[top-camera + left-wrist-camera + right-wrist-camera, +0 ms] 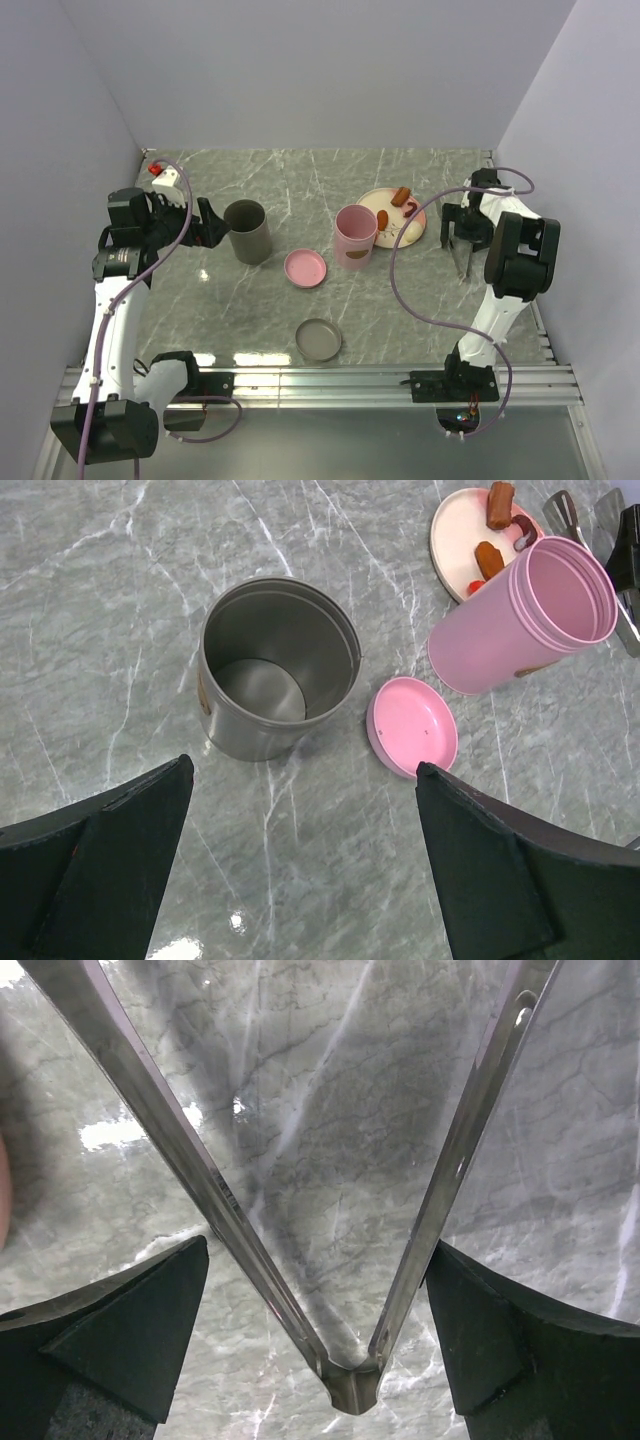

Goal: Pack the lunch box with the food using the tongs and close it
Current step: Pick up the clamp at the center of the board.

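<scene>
Squeezing the tongs (221,1205) evenly matters now: they sit hinge-inward in the right end effector (318,1245), which is open around both spread arms, well right of the lunch box (355,237). I'd bring the tips over the sausage pieces (402,195) on the plate (372,203) just right of it, then pinch gently. The left end effector (305,765) hangs released, well left of it.
</scene>
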